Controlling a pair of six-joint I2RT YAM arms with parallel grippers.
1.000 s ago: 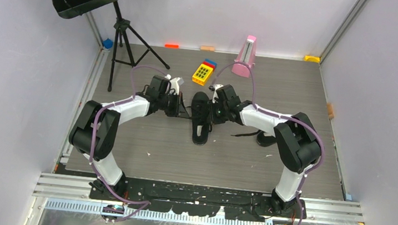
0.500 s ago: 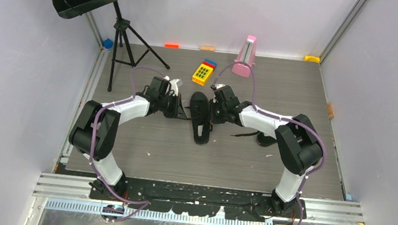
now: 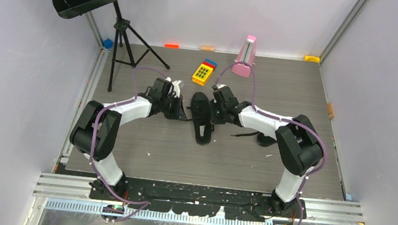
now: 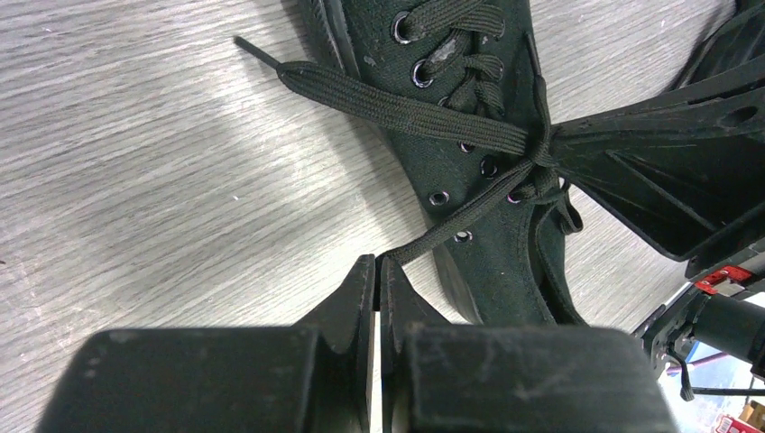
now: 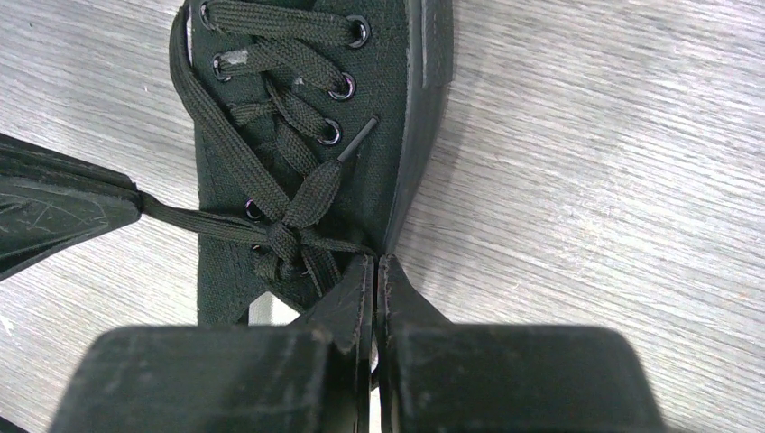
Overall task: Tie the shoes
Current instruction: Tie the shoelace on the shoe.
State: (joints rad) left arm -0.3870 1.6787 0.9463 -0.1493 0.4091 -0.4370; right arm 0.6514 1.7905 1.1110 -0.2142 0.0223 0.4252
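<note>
left gripper [image 4: 377, 271] and right gripper [image 5: 376, 266] each pinched tight on black flat lace [image 4: 469, 215] of 1 black canvas low-top sneaker [image 5: 397, 90], strands taut.

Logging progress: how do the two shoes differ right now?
The middle shoe lies between the arms, both jaws shut on its laces; the other shoe sits untouched. The middle shoe shows clearly; the other shoe is largely hidden under the right arm. Both are black.

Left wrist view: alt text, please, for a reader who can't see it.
The left gripper, shut, pinches a black lace running taut to a knot on a black sneaker lying on a wood-grain table; the right gripper meets the knot opposite.
</note>
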